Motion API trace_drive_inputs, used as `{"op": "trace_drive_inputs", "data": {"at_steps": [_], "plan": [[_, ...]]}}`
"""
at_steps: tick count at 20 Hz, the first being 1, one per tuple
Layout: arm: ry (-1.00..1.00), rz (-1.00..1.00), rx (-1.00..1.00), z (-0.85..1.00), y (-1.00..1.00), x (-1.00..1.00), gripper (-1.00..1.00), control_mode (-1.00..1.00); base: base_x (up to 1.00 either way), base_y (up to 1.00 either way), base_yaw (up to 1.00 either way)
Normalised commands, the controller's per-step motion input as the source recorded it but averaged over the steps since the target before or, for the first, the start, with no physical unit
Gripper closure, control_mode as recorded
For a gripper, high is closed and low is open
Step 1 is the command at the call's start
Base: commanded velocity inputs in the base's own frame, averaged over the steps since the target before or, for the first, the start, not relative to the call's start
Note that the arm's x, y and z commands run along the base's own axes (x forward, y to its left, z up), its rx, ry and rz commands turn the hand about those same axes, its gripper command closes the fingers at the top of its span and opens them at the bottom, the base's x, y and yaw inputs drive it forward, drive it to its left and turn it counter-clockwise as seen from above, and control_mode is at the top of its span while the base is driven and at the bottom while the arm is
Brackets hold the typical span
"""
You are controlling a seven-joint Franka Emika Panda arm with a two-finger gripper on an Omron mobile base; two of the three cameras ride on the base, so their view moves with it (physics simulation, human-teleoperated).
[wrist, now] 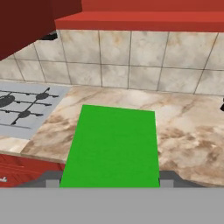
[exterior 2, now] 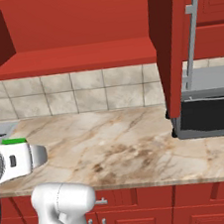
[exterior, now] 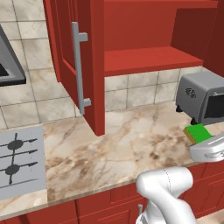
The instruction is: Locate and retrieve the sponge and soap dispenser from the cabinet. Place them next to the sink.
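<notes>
The bright green sponge (wrist: 111,146) lies flat between my fingers and reaches out ahead of the hand, held over the marble counter (wrist: 183,131). My gripper (wrist: 109,181) is shut on it. From the left base the sponge (exterior: 198,132) sits at the right edge, just in front of the toaster oven. From the right base, a green strip of the sponge (exterior 2: 14,141) shows above the white hand. The red wall cabinet (exterior: 148,59) stands open, its door (exterior: 94,65) with the grey bar handle swung out, and its shelf (exterior 2: 77,58) looks bare. The soap dispenser and the sink are out of view.
A grey toaster oven (exterior: 205,96) stands on the counter under the cabinet's right end. A second open cabinet door (exterior 2: 172,41) hangs in front of it. The grey cooktop (exterior: 17,157) lies at the counter's left end below a range hood (exterior: 8,65). Red base cupboards (exterior 2: 161,207) run beneath.
</notes>
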Motion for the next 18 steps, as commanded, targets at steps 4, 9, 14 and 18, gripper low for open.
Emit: {"op": "trace_drive_inputs", "data": {"at_steps": [4, 9, 14, 18], "plan": [[0.00, 0.00, 0.00, 0.00, 0.00, 0.00, 1.00, -1.00, 0.00, 0.00, 0.00], [0.00, 0.00, 0.00, 0.00, 0.00, 0.00, 1.00, 1.00, -0.26, -0.04, 0.00], [0.00, 0.00, 0.00, 0.00, 0.00, 0.00, 1.00, 1.00, -0.48, -0.03, 0.00], [0.00, 0.00, 0.00, 0.00, 0.00, 0.00, 1.00, 1.00, -0.32, 0.00, 0.00]]}}
